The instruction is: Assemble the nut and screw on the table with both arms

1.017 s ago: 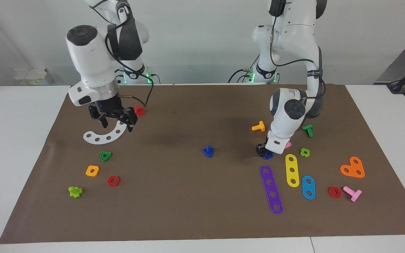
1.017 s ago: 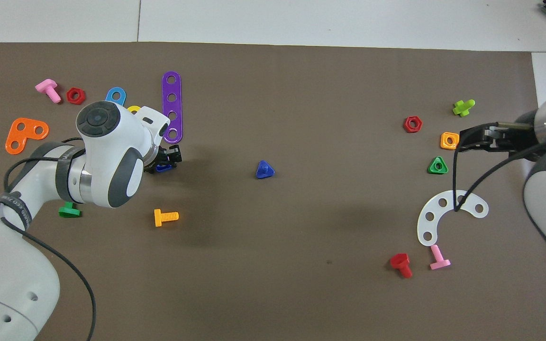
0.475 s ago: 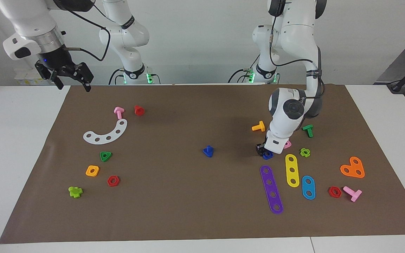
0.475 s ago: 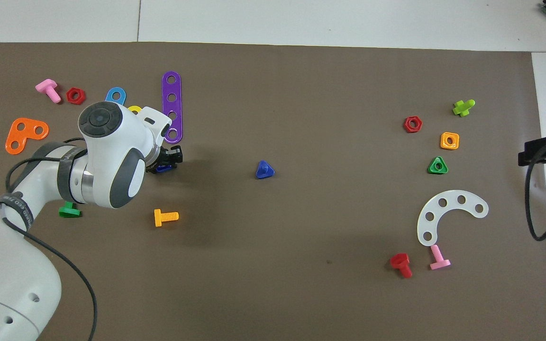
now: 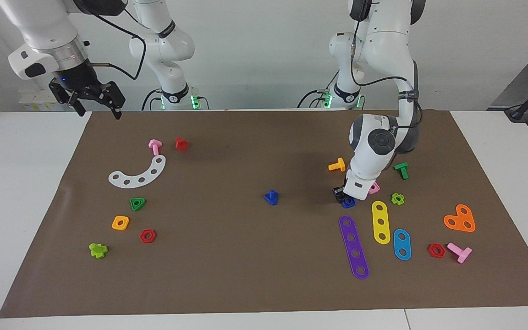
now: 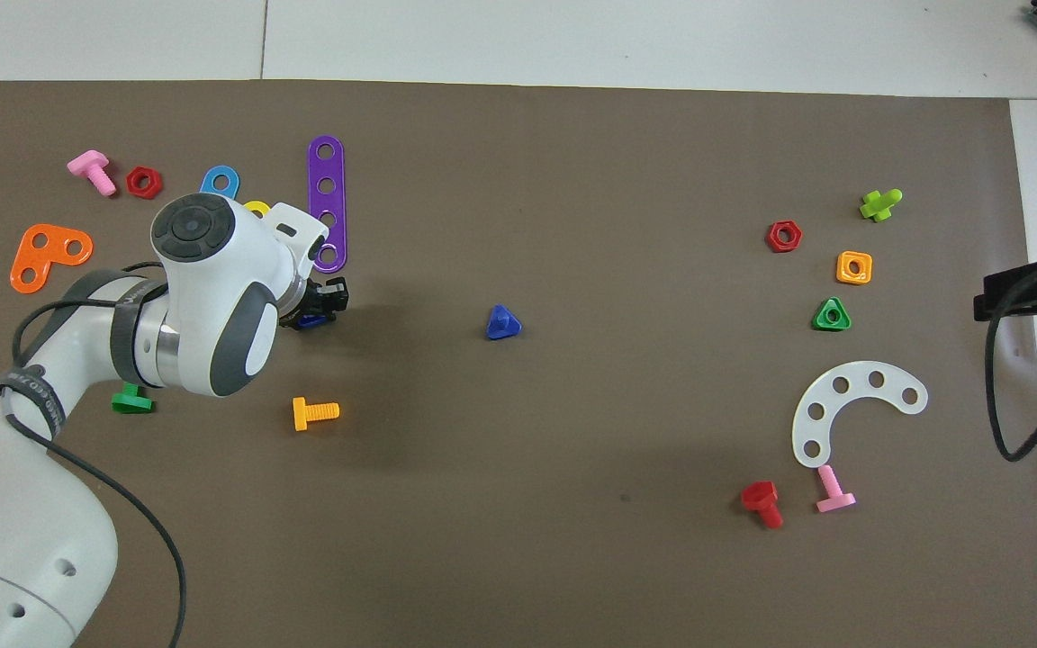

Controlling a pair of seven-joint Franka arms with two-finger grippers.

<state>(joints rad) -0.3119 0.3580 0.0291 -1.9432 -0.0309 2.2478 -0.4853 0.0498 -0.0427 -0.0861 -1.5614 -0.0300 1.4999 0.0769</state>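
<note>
Since a second ago the right gripper [image 5: 93, 106] has been lifted away from the white curved strip [image 5: 138, 173] and is now held high over the edge of the table [image 5: 25, 192] at the right arm's end, its fingers spread and nothing between them; the left arm has barely shifted. Nearest the robots, a pink bolt [image 5: 155, 146] and a red bolt [image 5: 181, 144] are seen by the curved strip. At the left arm's end an orange bolt [image 5: 337, 165] and a green bolt [image 5: 401, 170] lie on the brown mat [image 5: 245, 275]. The left gripper [image 5: 343, 197] is lowered to the mat just farther out than the orange bolt, its fingers clenched on the nut [image 5: 348, 203], which is seen in blue just beneath them and partly hidden by the wrist; a pink nut [image 5: 374, 188] lies beside it. The screw [image 5: 271, 197] stands untouched near the middle of the mat, well apart from both grippers. Farther out still, a purple strip [image 5: 354, 246], a yellow strip [image 5: 381, 222] and a blue strip [image 5: 402, 244] are laid side by side
</note>
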